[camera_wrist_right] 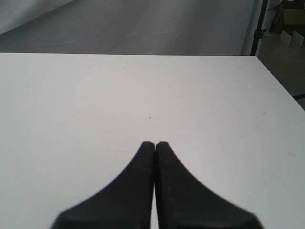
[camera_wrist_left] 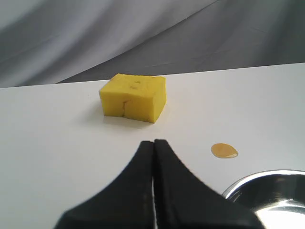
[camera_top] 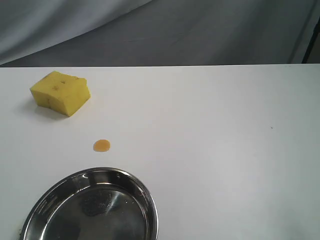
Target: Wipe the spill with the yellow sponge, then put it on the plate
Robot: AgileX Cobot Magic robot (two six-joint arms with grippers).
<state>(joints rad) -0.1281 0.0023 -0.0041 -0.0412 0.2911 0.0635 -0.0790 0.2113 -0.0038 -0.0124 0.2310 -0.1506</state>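
Nothing on this job looks done. The yellow sponge (camera_top: 60, 93) sits at the upper left of the exterior view, resting flat on the white surface (camera_top: 215, 150) with nothing touching it. The spill (camera_top: 101, 145), a small round orange spot, lies below and a little to the right of it, left of centre in the frame, whole and unsmeared. The plate (camera_top: 148, 200) fills the lower left corner, shiny and bare, with the spot near its upper rim but apart from it.

Neither arm shows in the exterior view. The left wrist view has the left tool (camera_wrist_left: 153, 142) with its two black fingers pressed together, gripping nothing, and the sponge in plain sight beyond its tips. The orange spot and a slice of the plate rim sit off to one side. The right tool (camera_wrist_right: 155, 143) is likewise closed and empty, looking out over bare white surface with none of the task's things in front of it.

By my read, the whole sequence is ahead: grab the sponge, wipe the spot, drop the sponge on the plate. The left tool looks the likelier one to go, and it needs to open first.
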